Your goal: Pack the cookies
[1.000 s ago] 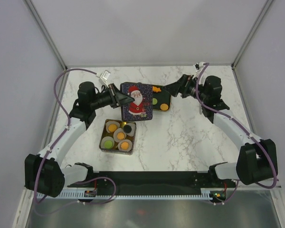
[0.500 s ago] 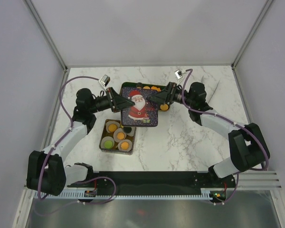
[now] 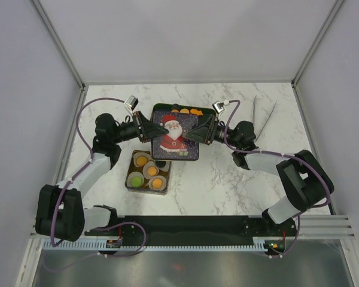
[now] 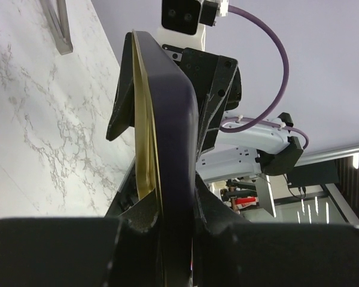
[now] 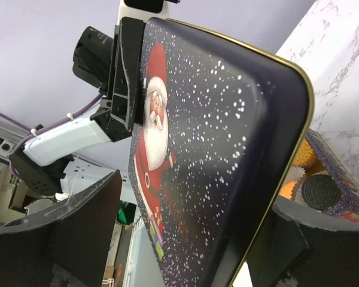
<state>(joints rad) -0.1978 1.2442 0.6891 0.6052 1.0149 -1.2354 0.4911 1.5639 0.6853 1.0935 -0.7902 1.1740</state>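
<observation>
A dark blue lid with a Santa picture point(image 3: 175, 136) hangs above a tin point(image 3: 198, 114) at the back. A few orange cookies point(image 3: 186, 110) show past its far edge. My left gripper point(image 3: 148, 128) is shut on the lid's left edge; in the left wrist view the lid point(image 4: 167, 119) stands edge-on between its fingers point(image 4: 176, 206). My right gripper point(image 3: 199, 130) is open, its jaws wide on either side of the lid's right edge point(image 5: 215, 167). Below the lid, the right wrist view shows an orange cookie point(image 5: 300, 154) and a dark round one point(image 5: 320, 190).
A second open tin point(image 3: 131, 185) sits front left, holding white paper cups with orange point(image 3: 142, 160) and green point(image 3: 134, 179) cookies and a dark one point(image 3: 161, 162). Metal tongs point(image 3: 264, 119) lie at the back right. Grey walls close in the table.
My right arm has swung left and brought its open jaws to the lid's right edge. The lid has shifted slightly toward the front and now uncovers more of the back tin's far edge. My left gripper kept its hold.
</observation>
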